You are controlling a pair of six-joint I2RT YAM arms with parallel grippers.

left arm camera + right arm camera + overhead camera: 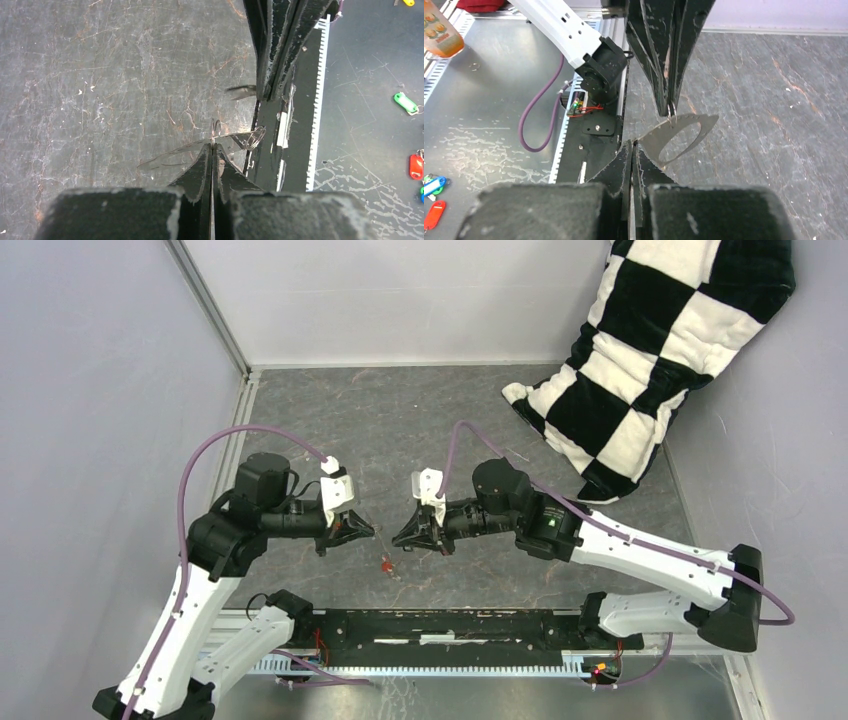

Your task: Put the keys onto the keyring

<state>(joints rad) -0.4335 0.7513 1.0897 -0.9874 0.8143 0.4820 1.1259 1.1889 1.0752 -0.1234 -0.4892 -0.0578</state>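
My left gripper (368,532) and right gripper (398,538) meet tip to tip high over the table. The keyring (651,142) is a flat grey oval hoop. My left gripper (212,145) is shut on the middle of its long edge, where a small wire loop (671,118) hangs. From the left wrist the keyring (152,163) shows nearly edge-on. My right gripper (633,145) is shut beside the hoop's corner. A small dark sliver (242,91) sticks out of its tips, seemingly the black key. The red key (386,564) hangs in the air just below both grippers.
A black-and-white checked cushion (650,350) leans in the back right corner. A black rail (450,625) runs along the near edge by the arm bases. Beyond it lie spare green (405,102) and red (416,166) key tags, and an orange bottle (439,30).
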